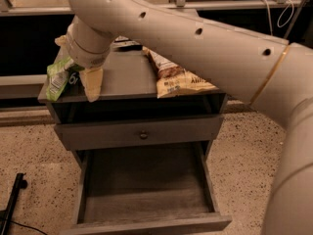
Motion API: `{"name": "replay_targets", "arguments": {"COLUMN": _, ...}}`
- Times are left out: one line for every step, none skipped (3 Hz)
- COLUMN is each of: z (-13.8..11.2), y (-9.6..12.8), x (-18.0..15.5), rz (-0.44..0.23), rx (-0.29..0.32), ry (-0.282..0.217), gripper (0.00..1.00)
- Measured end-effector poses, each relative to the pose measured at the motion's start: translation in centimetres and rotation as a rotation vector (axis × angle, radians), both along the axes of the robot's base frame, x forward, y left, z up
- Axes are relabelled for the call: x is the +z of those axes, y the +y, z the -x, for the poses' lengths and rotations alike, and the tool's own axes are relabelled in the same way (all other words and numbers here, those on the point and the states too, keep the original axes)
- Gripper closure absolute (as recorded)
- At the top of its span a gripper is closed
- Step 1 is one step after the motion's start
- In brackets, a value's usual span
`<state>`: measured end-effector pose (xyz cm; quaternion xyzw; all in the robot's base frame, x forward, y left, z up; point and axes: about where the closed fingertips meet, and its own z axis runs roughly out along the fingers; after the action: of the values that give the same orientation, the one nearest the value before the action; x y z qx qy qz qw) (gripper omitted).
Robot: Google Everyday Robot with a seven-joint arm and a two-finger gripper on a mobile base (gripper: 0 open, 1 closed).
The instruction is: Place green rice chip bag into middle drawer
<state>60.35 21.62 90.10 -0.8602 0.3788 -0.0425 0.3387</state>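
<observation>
One gripper (78, 67), low at the left side of the cabinet top (124, 77). Fingers (93, 84) spread wide apart, nothing held between them. Just left of the lower finger: the green rice chip bag (57, 75), crinkled, lying at the top's left edge, not pinched. Well off to the right of the fingers: a big brown-and-yellow chip bag (178, 80), also on the top. Under the fingers: a shut drawer front (98, 133) with a small round knob (143, 135). Lowest of all: the middle drawer (146, 180), pulled out, wood floor showing.

Claw (92, 83): matt cream plastic, over table (128, 76) left edge. Table: matt grey wood. Green rice chip bag (57, 78): crinkled glossy film.
</observation>
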Motion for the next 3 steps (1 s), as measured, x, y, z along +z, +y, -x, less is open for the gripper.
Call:
{"name": "replay_targets", "arguments": {"z": -2.4, "y": 0.5, "x": -0.7, "rz": -0.028, "rx": -0.018, "ry": -0.006, "gripper": 0.19}}
{"name": "replay_targets", "arguments": {"z": -4.4, "y": -0.4, "x": -0.9, "rz": -0.074, "rx": -0.031, "ry": -0.016, "gripper": 0.37}}
{"name": "replay_targets", "arguments": {"z": -5.5, "y": -2.4, "x": -2.2, "rz": -0.081, "rx": -0.031, "ry": -0.003, "gripper": 0.58}}
